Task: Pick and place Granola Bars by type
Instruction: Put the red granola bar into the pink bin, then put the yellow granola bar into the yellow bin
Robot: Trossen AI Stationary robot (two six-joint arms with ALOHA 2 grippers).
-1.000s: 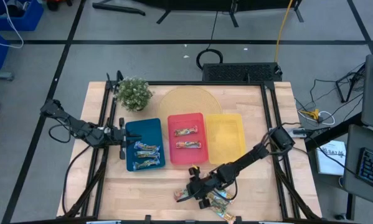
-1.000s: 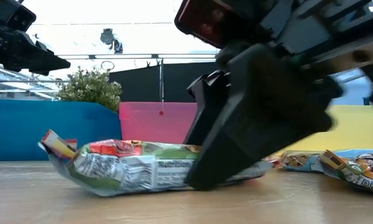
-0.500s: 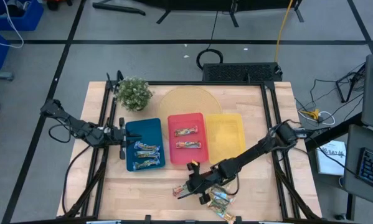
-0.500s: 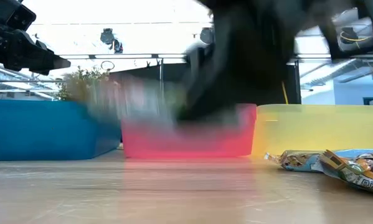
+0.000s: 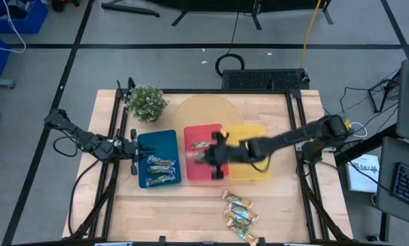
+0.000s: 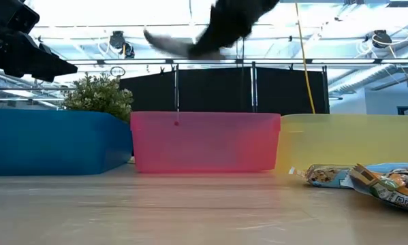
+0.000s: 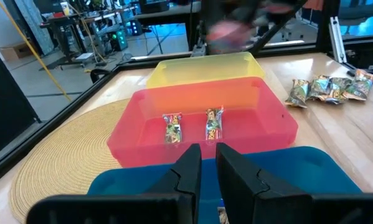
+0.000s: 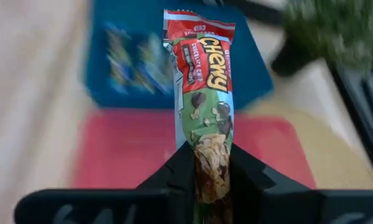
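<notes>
My right gripper (image 5: pixel 214 156) hovers above the red tray (image 5: pixel 204 128), shut on a red-green bar (image 8: pixel 205 93); it shows as a dark blur high in the low view (image 6: pixel 217 27). Two red-green bars (image 7: pixel 192 127) lie flat in the red tray. Three blue-silver bars (image 5: pixel 160 171) lie in the blue tray (image 5: pixel 158 140). The yellow tray (image 5: pixel 248 137) holds no bar that I can see. Several more bars (image 5: pixel 240 212) lie on the table near its near edge. My left gripper (image 5: pixel 134 148) waits, slightly open, at the blue tray's left rim. My right gripper pinches the red-green bar by one end (image 8: pixel 211 168) between its two fingers. The bar sticks out forward past the fingertips, in line with them, printed face toward the wrist camera. It is lifted clear of the table and the trays.
A potted plant (image 5: pixel 147 102) stands at the far left corner. A round woven mat (image 5: pixel 204 113) lies under the far ends of the red and yellow trays. Bare wood spans the near part of the table (image 5: pixel 170 205), left of the loose bars.
My right gripper, shut on the red-green bar, has risen from the table's near edge and swung toward the far edge, to above the red tray. The bar lay on the wood a second ago and now hangs in the air. The left arm kept still.
</notes>
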